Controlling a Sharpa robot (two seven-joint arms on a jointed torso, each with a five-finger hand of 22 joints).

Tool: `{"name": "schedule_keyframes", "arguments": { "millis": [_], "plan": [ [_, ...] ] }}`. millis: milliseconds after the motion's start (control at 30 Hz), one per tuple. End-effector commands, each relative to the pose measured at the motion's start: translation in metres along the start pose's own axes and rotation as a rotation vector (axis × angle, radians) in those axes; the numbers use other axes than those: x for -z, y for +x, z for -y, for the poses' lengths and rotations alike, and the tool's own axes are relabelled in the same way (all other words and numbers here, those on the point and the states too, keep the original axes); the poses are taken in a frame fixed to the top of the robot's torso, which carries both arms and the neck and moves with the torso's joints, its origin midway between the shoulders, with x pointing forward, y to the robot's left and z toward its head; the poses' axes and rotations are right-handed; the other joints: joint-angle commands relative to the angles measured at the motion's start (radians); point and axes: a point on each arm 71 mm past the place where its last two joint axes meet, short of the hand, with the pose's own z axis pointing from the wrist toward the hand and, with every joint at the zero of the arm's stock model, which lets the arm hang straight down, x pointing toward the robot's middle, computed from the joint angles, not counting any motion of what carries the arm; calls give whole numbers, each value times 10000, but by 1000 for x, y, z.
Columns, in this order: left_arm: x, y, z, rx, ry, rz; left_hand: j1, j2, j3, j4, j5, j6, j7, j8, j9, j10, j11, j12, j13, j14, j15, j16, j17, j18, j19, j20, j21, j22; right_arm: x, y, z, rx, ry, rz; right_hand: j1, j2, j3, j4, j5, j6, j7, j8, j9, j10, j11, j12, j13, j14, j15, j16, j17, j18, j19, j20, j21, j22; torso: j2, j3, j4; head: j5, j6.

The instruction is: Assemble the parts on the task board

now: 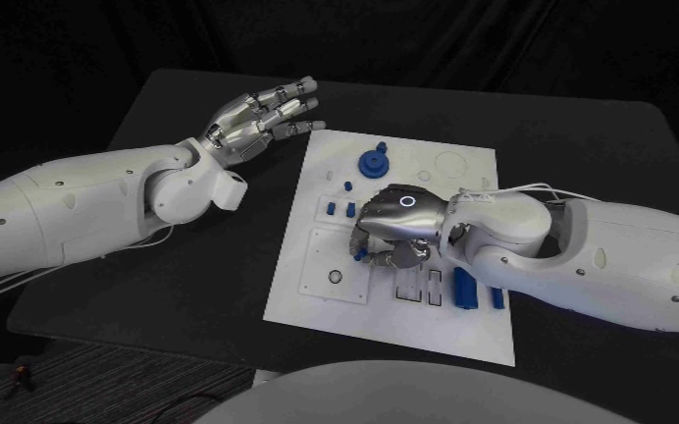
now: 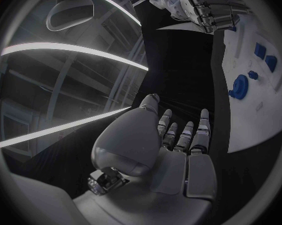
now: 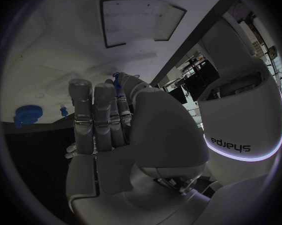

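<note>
The white task board (image 1: 425, 321) lies mid-table. My right hand (image 1: 391, 229) hangs over its middle, fingers curled down, pinching a small blue part (image 3: 118, 79) between thumb and fingertips. My left hand (image 1: 263, 119) hovers off the board's far left corner, fingers straight and apart, holding nothing. A round blue part (image 1: 374, 162) stands near the board's far edge, and small blue parts (image 1: 339, 209) lie just left of my right hand. Long blue parts (image 1: 466, 288) lie near the right forearm. The left wrist view shows the left hand (image 2: 181, 142), the round blue part (image 2: 238, 86) and the right hand (image 2: 206, 6).
The board has empty slots just right of its near middle and a round recess (image 1: 334, 276) at its near left. Bare black table (image 1: 184, 287) lies left of the board, under my left forearm. A dark curtain closes off the back.
</note>
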Motion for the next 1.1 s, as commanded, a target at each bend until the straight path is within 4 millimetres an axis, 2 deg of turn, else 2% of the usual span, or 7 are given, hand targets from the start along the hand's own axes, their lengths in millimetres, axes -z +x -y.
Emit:
{"name": "schedule_keyframes", "arguments": {
  "millis": [33,200,367,800,967,1100],
  "plan": [
    [0,1,3,161,511,-74,69,44,63,-31,10,41,22,41,14,-17,57,0,3,-18,8,48,5,77,1,-14,14,-24,1,0,-1,42,70,92,110,58,15,-59,13,-51,-3,-31,-15,42,-3,45,13,-74,-14,-37,-12,-93,-48,15,-39,545,-2,-3,0,5,-1],
    [0,1,3,160,500,-69,69,44,64,-32,10,41,22,41,14,-18,57,1,4,-18,9,49,5,77,7,-14,16,-17,2,0,-1,42,56,152,67,117,13,-33,31,78,-22,23,7,47,-8,33,17,-70,-8,15,38,-100,-50,24,-3,572,-4,-2,-7,27,-1],
    [0,1,3,161,487,-70,68,45,67,-33,9,47,23,42,14,-18,58,7,5,-17,9,50,5,77,6,-14,15,-20,3,0,-2,37,28,140,-18,249,-2,-17,341,304,-83,106,54,123,-56,50,51,-62,-41,74,78,-91,-57,15,9,625,-4,-2,-2,42,-1],
    [0,1,2,175,472,-89,55,55,76,-26,-7,35,27,40,12,-25,61,0,4,-25,10,51,4,75,1,-15,10,-34,1,2,-2,10,101,-282,-96,319,-15,-47,609,261,-60,38,35,30,-28,14,71,-175,-22,-116,-114,-54,-161,18,-303,614,-6,-11,16,26,-1],
    [0,1,2,185,463,-92,51,58,78,-23,-12,33,28,40,12,-27,63,0,4,-27,10,50,4,75,1,-15,10,-35,-1,3,-1,12,172,-380,-130,317,-28,-83,610,126,-15,-66,-15,-94,14,-8,84,-265,13,-224,-215,-33,-245,38,-517,598,-2,-15,11,27,-1],
    [0,1,1,196,453,-100,51,58,78,-23,-12,33,28,40,12,-27,63,0,4,-27,10,50,4,75,1,-15,10,-35,-3,3,-1,18,210,-448,-191,286,-85,-107,297,-9,34,-173,-76,-240,65,-10,112,-356,62,-304,-295,-16,-332,77,-712,586,0,-17,7,30,-1]
  ]
}}
